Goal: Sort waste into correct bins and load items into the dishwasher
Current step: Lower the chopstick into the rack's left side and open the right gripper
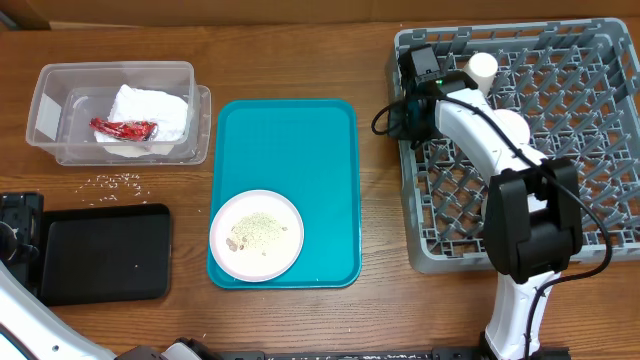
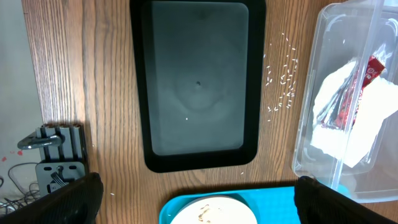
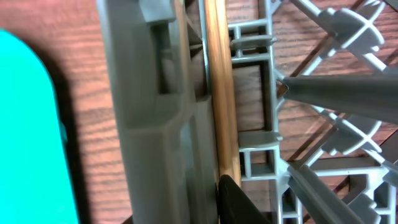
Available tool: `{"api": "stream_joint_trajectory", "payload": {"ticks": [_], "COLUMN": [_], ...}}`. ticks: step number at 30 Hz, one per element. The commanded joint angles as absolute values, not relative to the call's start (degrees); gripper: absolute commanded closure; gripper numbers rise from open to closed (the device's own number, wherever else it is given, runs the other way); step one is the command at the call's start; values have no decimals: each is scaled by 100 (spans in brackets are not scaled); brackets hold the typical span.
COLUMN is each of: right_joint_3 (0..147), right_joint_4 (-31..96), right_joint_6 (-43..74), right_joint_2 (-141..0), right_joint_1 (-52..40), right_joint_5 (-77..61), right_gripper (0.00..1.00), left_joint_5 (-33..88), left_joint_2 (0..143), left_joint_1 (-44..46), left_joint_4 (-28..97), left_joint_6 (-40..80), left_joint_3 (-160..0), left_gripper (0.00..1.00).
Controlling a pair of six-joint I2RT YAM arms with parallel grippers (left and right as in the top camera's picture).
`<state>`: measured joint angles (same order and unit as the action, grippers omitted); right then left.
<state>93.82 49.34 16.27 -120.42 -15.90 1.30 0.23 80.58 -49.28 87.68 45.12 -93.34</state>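
Note:
The clear tub (image 1: 45, 110) at the back left holds the white napkin (image 1: 150, 110) and the red wrapper (image 1: 125, 129). Loose rice (image 1: 118, 181) lies on the table in front of it. The black tray (image 1: 100, 255) sits at the front left. The pale pink plate (image 1: 256, 235), with scraps on it, rests on the teal tray (image 1: 290, 140). My left gripper (image 2: 199, 208) is open and empty, high above the black tray. My right gripper (image 1: 408, 110) is at the left wall of the grey rack (image 1: 600, 120). Its one visible finger (image 3: 227, 186) presses a tan wooden stick (image 3: 217, 74).
A cream round object (image 1: 483, 65) stands in the rack beside my right arm; I cannot tell whether it is the cup. No bowls show. A black mount (image 1: 20, 215) is at the front table edge. The left wrist view shows the tub (image 2: 311, 124) and black tray (image 2: 199, 81).

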Motion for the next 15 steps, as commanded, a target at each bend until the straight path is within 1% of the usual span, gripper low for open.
{"api": "stream_joint_trajectory", "payload": {"ticks": [1,9,10,13,15], "right_joint_3": [9408,9502,9662,10123,10495], "right_joint_4": [4764,5011,5231,5767,6125], "right_joint_6": [2408,2335,2213,2213,2211], "right_joint_2": [-11992,-11990,-11990,-11985,-11974], "right_joint_1": [-1868,-1863,-1863,-1863,-1863], "right_joint_5": [-119,-49,-19,231,318], "right_gripper": [76,75,69,61,53], "left_joint_5": [1,1,1,1,1], "left_joint_2": [7977,7977,7977,7977,7977], "left_joint_1": [-4950,-4950,-4950,-4950,-4950], "left_joint_4": [8779,8779,8779,8777,8777], "left_joint_6": [4633,4633,4633,4633,4633], "left_joint_3": [-9362,-9362,-9362,-9362,-9362], "left_gripper": [0,0,0,0,0]}}
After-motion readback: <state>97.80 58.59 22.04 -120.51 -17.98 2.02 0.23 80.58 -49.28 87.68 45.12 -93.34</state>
